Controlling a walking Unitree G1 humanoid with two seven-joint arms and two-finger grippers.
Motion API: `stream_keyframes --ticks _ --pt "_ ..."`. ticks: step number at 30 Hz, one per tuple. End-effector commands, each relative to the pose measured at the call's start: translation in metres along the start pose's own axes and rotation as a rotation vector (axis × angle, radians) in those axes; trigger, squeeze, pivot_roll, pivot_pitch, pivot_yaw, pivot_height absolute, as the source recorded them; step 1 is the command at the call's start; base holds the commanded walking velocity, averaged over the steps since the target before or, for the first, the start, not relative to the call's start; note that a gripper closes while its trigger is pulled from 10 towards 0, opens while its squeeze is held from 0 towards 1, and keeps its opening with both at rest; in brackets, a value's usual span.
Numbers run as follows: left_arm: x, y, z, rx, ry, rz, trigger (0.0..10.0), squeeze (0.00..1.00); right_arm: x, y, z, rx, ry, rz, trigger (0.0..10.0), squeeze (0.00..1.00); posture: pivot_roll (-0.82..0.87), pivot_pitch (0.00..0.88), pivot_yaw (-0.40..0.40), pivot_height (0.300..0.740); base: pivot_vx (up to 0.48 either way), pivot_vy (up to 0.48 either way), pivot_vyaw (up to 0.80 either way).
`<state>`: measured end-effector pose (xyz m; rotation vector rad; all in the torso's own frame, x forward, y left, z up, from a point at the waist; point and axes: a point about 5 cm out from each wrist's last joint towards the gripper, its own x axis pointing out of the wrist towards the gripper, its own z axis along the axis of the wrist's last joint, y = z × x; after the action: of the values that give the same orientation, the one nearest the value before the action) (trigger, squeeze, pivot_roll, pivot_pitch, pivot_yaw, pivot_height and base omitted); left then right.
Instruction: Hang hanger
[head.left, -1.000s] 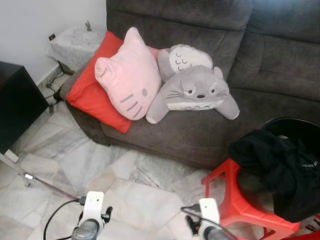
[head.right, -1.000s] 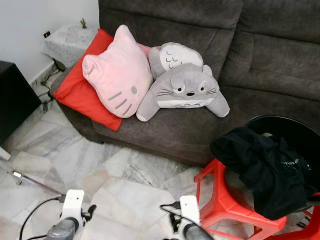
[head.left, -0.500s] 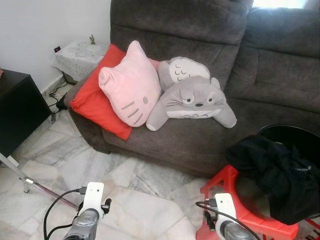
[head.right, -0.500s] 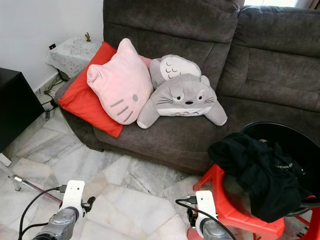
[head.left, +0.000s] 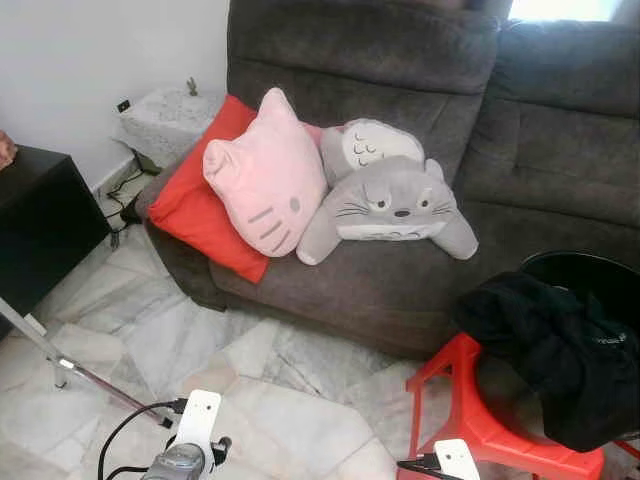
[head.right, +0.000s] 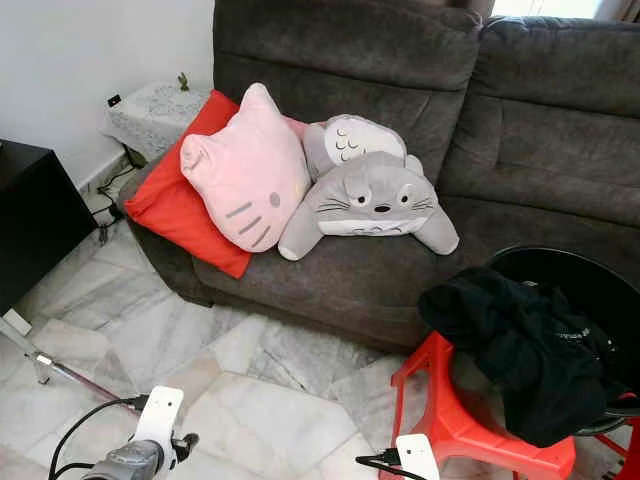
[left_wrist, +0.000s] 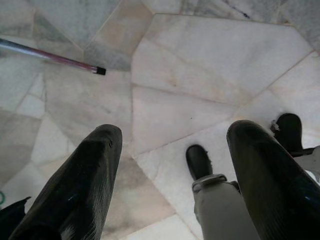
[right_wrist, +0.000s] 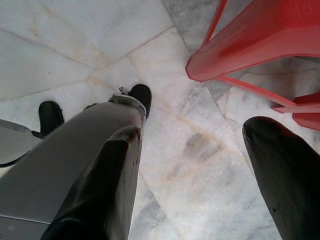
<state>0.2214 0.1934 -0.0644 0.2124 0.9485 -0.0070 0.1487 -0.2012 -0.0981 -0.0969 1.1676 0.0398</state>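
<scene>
On a marble floor before a grey sofa (head.left: 400, 250), the left gripper (left_wrist: 170, 165) and right gripper (right_wrist: 192, 170) are hanging idle, fingers wide and empty, no hanger visible, perhaps buried under black clothes (head.left: 550, 350) on the red stool (head.left: 480, 420).

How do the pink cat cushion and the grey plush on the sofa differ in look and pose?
The pink cat cushion is pale pink, flat, and stands propped against the red cushion. The grey plush is grey with a white belly and lies low, arms spread on the seat. The pink one has two pointed ears; the grey one's are small. Both have whiskered faces and rest on the dark sofa, touching.
</scene>
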Motion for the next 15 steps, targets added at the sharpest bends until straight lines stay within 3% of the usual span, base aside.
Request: stream_keyframes --ticks 1,6,10,15 --pt "0.000 -0.001 0.001 0.000 0.018 -0.005 10.0 0.00 -0.001 -0.008 -0.004 0.009 0.003 -0.012 10.0 0.00 -0.11 0.000 -0.019 0.740 0.000 0.000 0.00" --pt "0.000 -0.001 0.002 0.018 0.015 -0.008 10.0 0.00 -0.002 -0.013 -0.003 -0.004 -0.004 -0.025 10.0 0.00 -0.09 0.000 -0.035 0.740 0.000 0.000 0.00" --pt "0.000 0.012 0.000 -0.009 0.040 0.062 10.0 0.00 -0.002 -0.011 0.003 0.016 -0.040 -0.011 10.0 0.00 -0.11 0.000 -0.029 0.740 0.000 0.000 0.00" --pt "0.000 0.016 0.000 0.034 0.058 0.074 10.0 0.00 -0.002 -0.011 0.006 -0.055 -0.038 -0.006 10.0 0.00 -0.12 0.000 -0.020 0.740 0.000 0.000 0.00"
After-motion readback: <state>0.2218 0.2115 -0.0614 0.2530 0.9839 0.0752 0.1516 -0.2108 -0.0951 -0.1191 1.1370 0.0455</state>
